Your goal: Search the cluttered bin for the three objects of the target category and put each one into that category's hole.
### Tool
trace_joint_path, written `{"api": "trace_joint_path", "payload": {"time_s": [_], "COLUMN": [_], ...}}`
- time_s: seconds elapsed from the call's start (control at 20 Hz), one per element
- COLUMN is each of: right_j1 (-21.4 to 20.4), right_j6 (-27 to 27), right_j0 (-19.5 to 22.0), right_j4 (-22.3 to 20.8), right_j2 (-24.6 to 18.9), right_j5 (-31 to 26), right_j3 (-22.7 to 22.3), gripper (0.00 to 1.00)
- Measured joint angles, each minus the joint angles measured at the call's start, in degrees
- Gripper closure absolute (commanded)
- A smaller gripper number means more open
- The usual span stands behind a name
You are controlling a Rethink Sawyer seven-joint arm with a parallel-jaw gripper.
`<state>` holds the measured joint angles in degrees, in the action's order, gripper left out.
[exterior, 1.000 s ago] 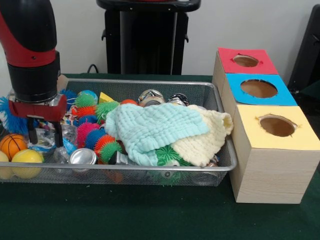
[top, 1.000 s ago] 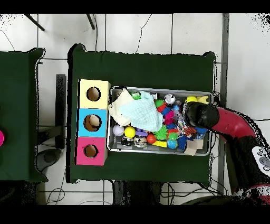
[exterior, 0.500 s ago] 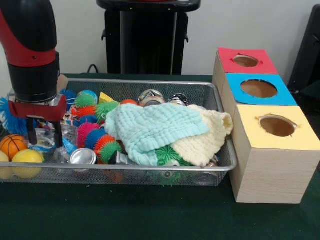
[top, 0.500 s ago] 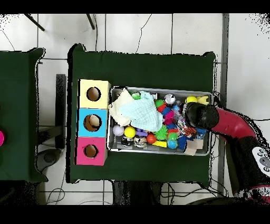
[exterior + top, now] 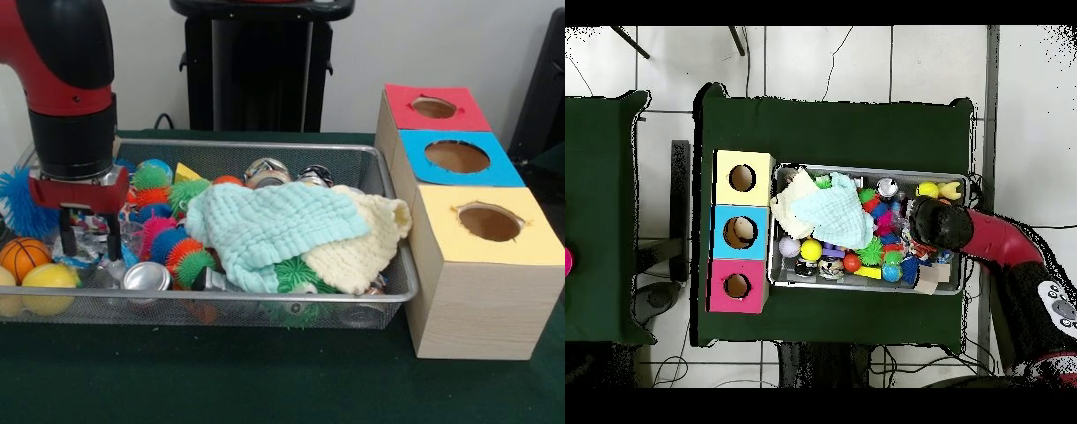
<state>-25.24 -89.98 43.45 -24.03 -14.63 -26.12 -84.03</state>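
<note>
My gripper (image 5: 89, 246) hangs open over the left end of the wire mesh bin (image 5: 265, 305), its two fingers reaching down into crumpled clear plastic (image 5: 88, 249) just behind a silver can (image 5: 146, 276). Nothing is held between them. In the overhead view the arm's black wrist (image 5: 931, 222) covers the gripper at the bin's right end. Spiky rubber balls (image 5: 177, 247) lie just right of the gripper. A mint cloth (image 5: 269, 225) and a cream cloth (image 5: 357, 247) cover the bin's right half. The box (image 5: 468, 256) beside the bin has red (image 5: 433, 107), blue (image 5: 456, 156) and yellow (image 5: 489, 222) holes.
A small basketball (image 5: 21, 256) and a yellow ball (image 5: 48, 287) sit at the bin's left end, with a blue spiky ball (image 5: 19, 205) behind. More balls (image 5: 282, 170) lie along the bin's far wall. A black stand (image 5: 256, 62) rises behind the table.
The arm and gripper have shifted a little to the right in the front view, toward the silver can and the spiky balls. The fingers stay open. Nothing in the bin has moved.
</note>
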Motion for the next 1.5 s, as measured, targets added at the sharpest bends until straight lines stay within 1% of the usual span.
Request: {"api": "trace_joint_path", "payload": {"time_s": [0.6,1.0,1.5], "right_j1": [-0.11,0.83,1.17], "right_j6": [0.0,0.0,0.0], "right_j0": [-1.07,-1.94,-2.19], "right_j4": [0.0,-0.01,0.0], "right_j2": [0.0,-0.01,0.01], "right_j5": [0.95,1.25,1.28], "right_j3": [-0.5,-2.17,-2.26], "gripper": [0.0,0.0,0.0]}}
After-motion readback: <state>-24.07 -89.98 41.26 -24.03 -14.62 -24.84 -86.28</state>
